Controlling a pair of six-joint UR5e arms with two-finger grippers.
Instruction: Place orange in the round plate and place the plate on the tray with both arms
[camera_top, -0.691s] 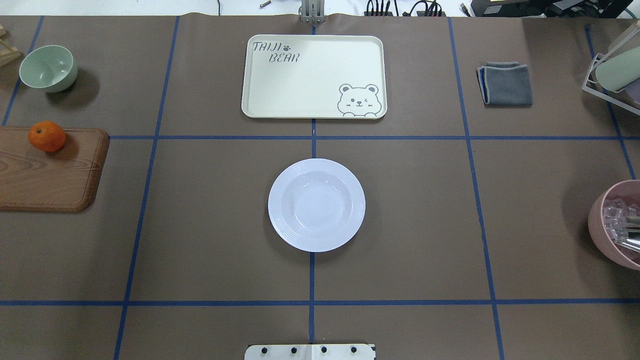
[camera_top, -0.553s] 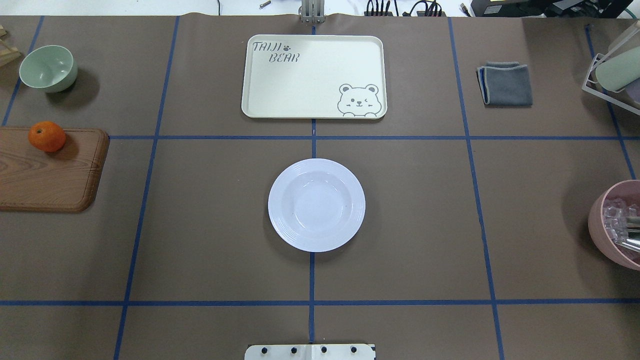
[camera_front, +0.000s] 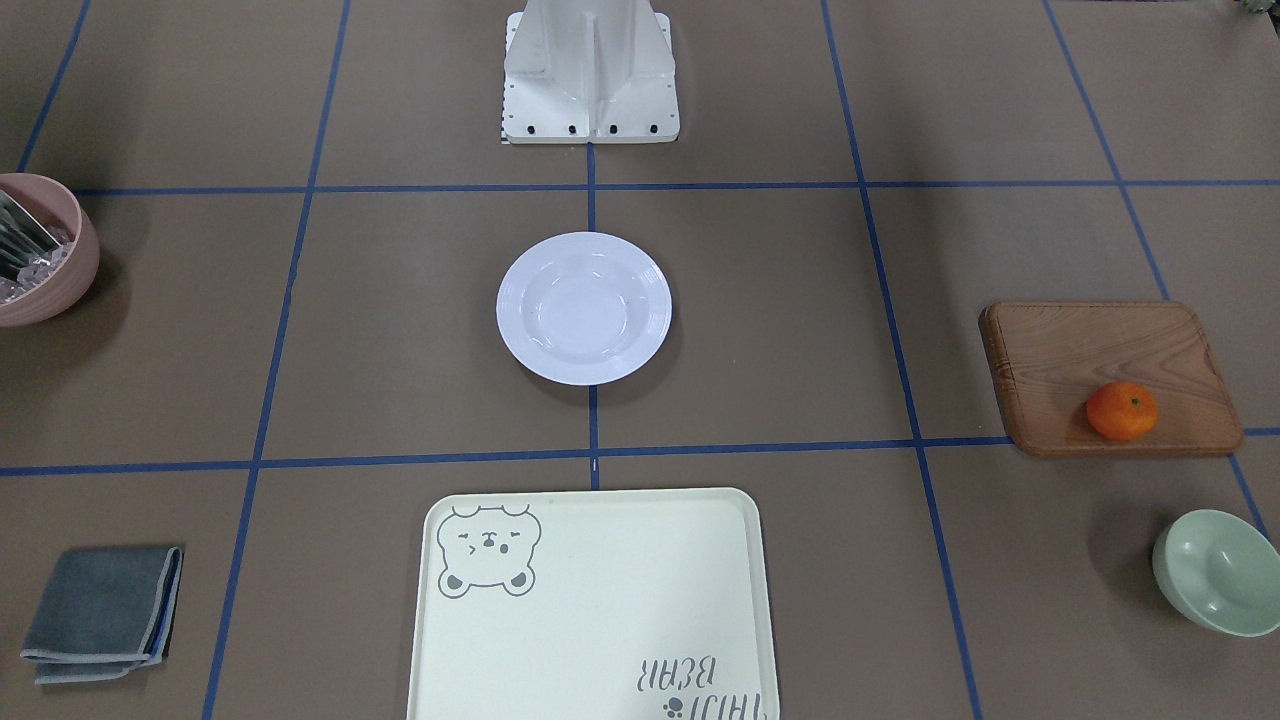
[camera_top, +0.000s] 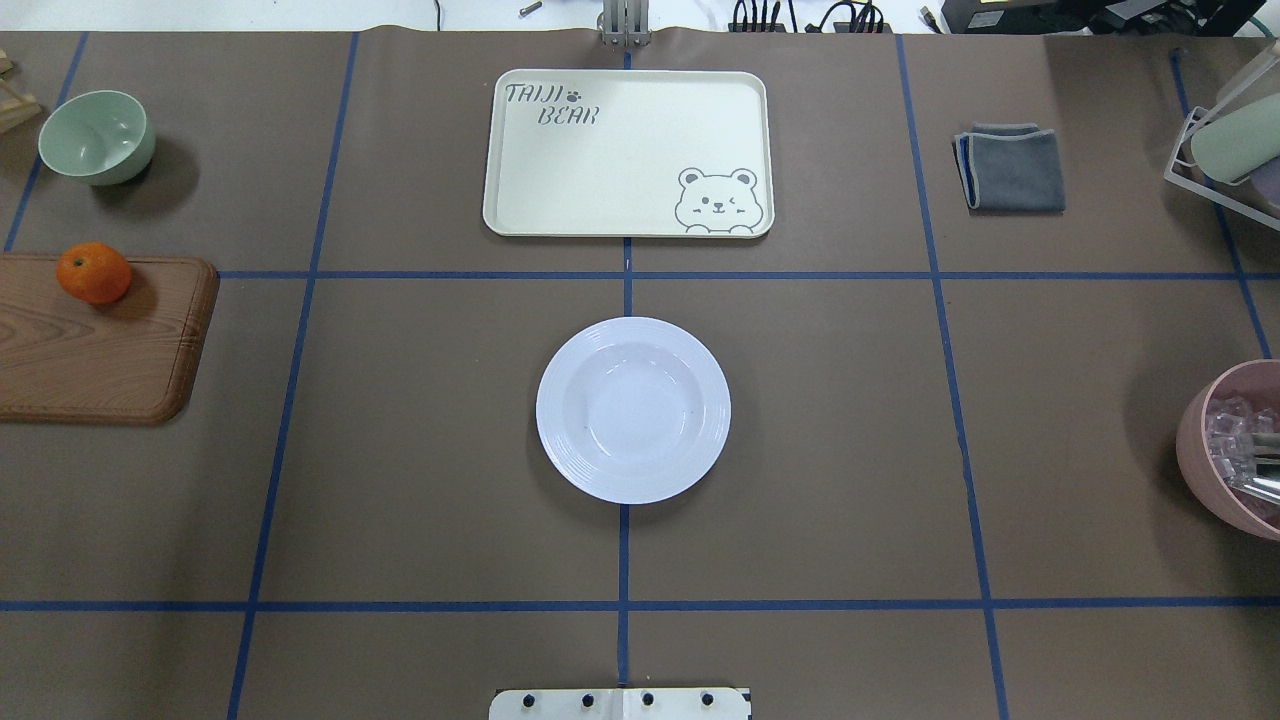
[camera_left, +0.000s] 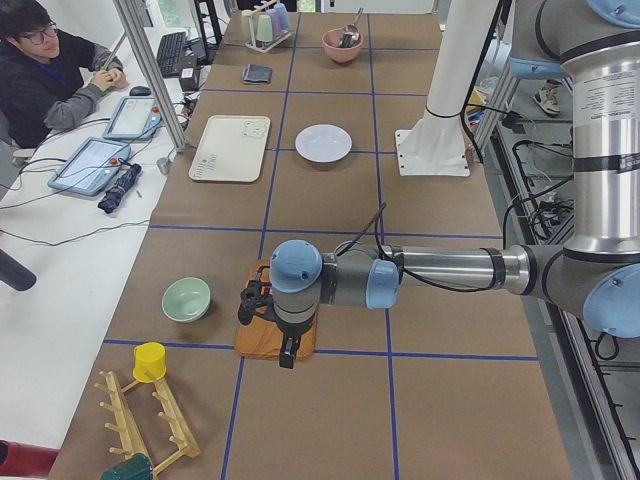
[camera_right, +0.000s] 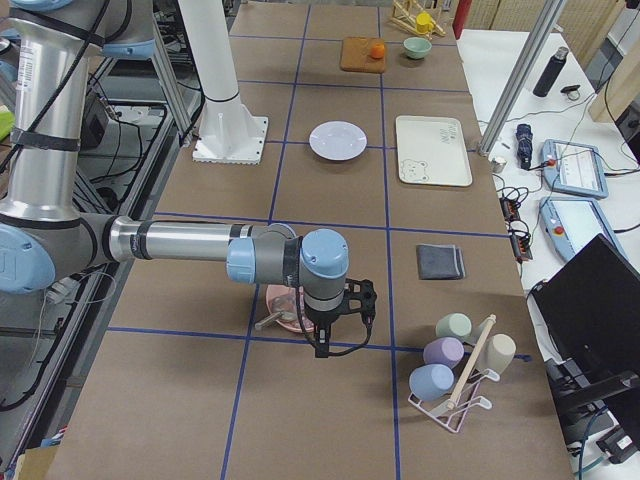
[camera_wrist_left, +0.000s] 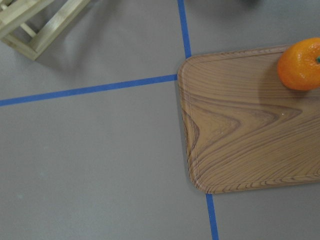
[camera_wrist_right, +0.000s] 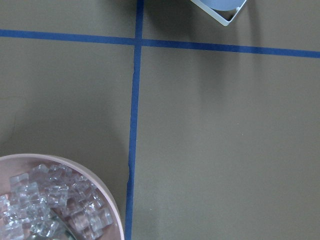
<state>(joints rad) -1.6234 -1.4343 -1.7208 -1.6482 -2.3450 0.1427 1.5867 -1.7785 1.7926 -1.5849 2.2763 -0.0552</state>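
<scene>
The orange sits on the far edge of the wooden cutting board, well to the left of the round plate in the overhead view. The bear-printed tray lies flat just beyond the plate, apart from it. The left gripper hangs over the board on the plate's left and the right gripper over the pink bowl of clear cubes on the plate's right, both well apart from the plate. Both grippers' fingers stand wide open.
</scene>
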